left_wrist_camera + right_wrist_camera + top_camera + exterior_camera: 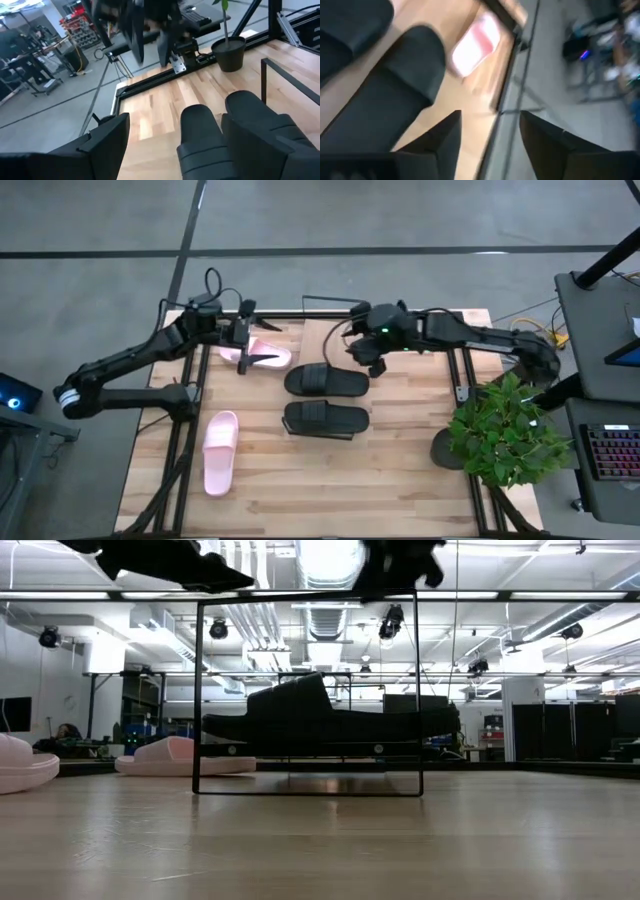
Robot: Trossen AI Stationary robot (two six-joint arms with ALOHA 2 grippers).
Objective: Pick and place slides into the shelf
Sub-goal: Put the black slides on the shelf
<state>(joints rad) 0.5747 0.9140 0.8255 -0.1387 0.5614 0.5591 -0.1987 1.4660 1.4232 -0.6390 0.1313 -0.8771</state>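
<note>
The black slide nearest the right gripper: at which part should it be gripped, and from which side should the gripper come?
Grip the black slide by the strapless heel end of its sole, coming from the right at a slant. It lies flat, sole down, on the wire-frame shelf above the table, and the strap arches over the sole as its only raised part. The right gripper hovers open beside it, probably a short move away.

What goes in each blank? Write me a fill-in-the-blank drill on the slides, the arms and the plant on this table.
1. Mid-table, ___ black slides lie side by side.
2. The slide under the left gripper is ___ in colour.
3. The right gripper, near the black slides, has its fingers ___.
4. The potted plant stands at the table's ___ edge.

Missing words: two; pink; open; right.
</note>
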